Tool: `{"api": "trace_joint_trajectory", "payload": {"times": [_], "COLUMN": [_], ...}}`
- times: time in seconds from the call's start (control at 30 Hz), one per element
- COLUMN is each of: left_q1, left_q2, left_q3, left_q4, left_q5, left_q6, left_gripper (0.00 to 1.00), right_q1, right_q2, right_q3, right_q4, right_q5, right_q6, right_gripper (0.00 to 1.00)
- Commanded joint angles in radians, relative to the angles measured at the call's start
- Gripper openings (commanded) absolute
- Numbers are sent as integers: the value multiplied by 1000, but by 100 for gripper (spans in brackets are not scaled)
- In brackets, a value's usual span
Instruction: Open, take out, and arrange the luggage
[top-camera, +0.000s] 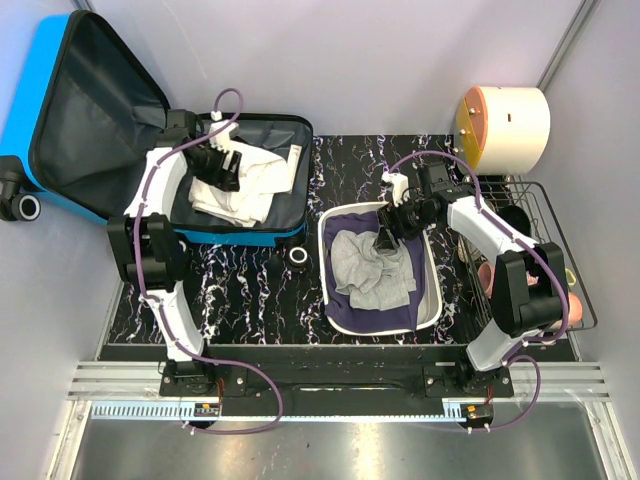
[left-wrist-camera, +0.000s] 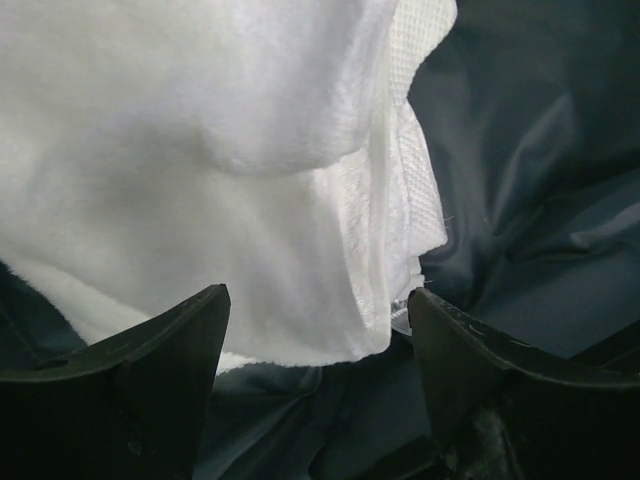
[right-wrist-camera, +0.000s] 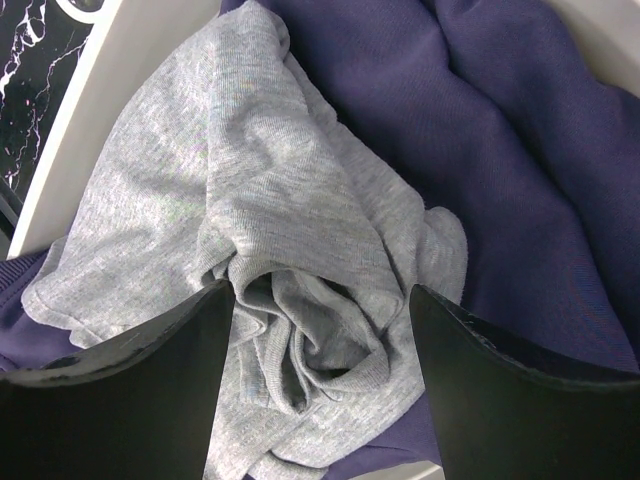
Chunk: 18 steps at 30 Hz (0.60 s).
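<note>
The luggage lies open at the table's left rear, white cloth inside. The left gripper, jaws apart, hangs over it: best pinch a thick fold and lift clear of the rim. The right gripper, released, hovers over grey cloth in the basin

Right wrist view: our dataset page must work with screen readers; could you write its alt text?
A crumpled grey knit garment lies on dark purple cloth inside a white basin, seen close from above. The open right end effector frames the grey folds at the bottom edge; black marbled tabletop shows top left.
</note>
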Motion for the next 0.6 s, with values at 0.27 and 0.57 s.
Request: {"api": "trace_joint_trajectory", "payload": {"times": [0.27,0.57], "left_q1": [-114,-191], "left_q2": [45,-76], "left_q3": [16,-102], "left_q4": [175,199], "left_q5": [-221,-146], "left_q6": [-27,90], "left_gripper": [34,47], "right_q1": [-6,-6], "right_q2": [-14,-19], "right_q3": [36,64], "right_q4": [0,11], "right_q5": [-8,-48], "right_q6": [11,50], "right_gripper": [80,77]}}
